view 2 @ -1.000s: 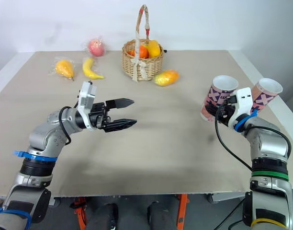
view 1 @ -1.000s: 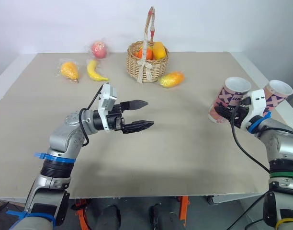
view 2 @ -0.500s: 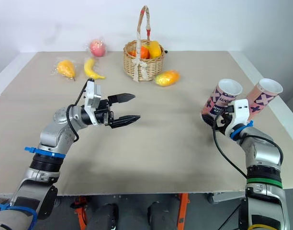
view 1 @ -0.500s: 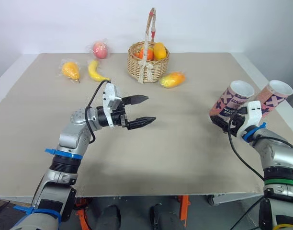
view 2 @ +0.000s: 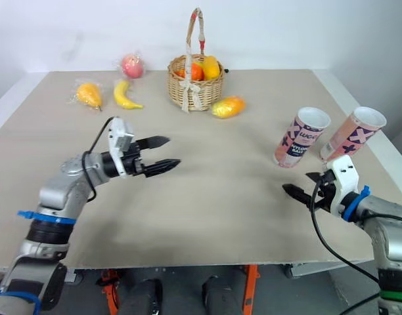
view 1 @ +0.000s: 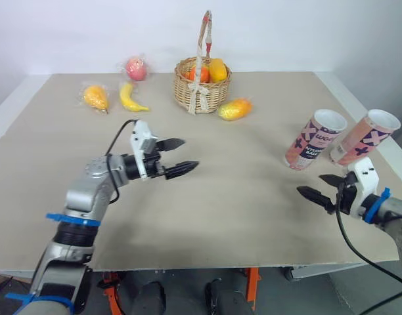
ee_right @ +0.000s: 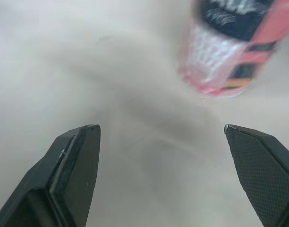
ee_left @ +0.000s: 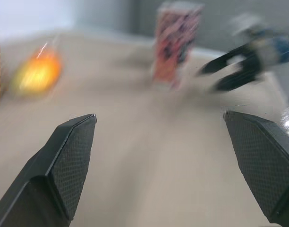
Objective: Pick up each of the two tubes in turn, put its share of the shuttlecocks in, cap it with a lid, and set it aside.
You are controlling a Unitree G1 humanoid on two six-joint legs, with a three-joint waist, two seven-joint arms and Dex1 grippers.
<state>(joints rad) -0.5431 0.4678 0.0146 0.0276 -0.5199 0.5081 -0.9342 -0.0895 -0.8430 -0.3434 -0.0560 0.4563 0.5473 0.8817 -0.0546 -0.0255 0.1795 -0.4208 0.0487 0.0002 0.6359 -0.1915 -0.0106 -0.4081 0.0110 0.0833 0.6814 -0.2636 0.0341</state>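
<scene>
Two pink patterned tubes with open white rims stand side by side at the table's right, one [view 1: 316, 139] nearer the middle and one [view 1: 364, 136] by the right edge, both leaning slightly. My right gripper [view 1: 311, 184] hovers open a little in front of the nearer tube, apart from it, with nothing between its fingers. That tube [ee_right: 229, 52] shows ahead in the right wrist view. My left gripper [view 1: 186, 154] is open and empty over the middle-left of the table, pointing right toward the tubes [ee_left: 175, 45].
At the back centre is a wicker basket [view 1: 201, 88] holding fruit. A wrapped mango [view 1: 234, 109] lies just to its right. A banana [view 1: 132, 98], a yellow fruit [view 1: 95, 97] and an apple [view 1: 136, 67] lie at the back left. The table's right edge [view 1: 385, 154] runs close behind the tubes.
My right gripper has let go of the nearer tube, opened and drawn back toward the front edge; the tube stands free. My left gripper has pulled back to the left.
</scene>
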